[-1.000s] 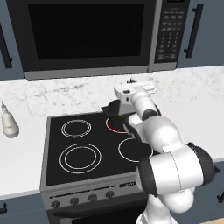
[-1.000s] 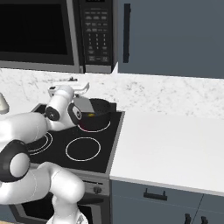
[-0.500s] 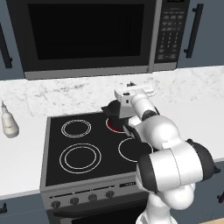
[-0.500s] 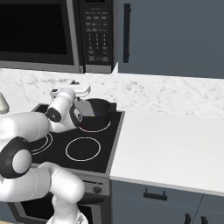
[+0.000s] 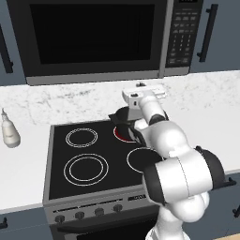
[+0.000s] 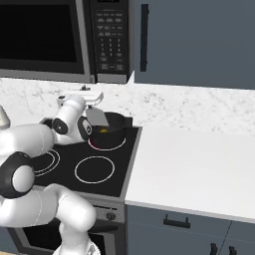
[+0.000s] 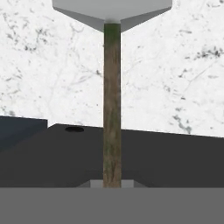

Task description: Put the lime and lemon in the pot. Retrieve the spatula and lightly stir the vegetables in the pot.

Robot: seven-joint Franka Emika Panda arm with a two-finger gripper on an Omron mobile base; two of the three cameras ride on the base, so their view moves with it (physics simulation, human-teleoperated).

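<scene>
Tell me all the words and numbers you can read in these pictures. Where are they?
None can be read.
The microwave's button panel has small pale marks on its keys, too tiny and blurred to make out.
The stove knobs show no readable marks.
The spatula, held by the gripper, carries no writing.

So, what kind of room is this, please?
A home kitchen, rendered. A black stove with burner rings sits under a built-in microwave, between white marble counters, with grey-blue cabinets above.
</scene>
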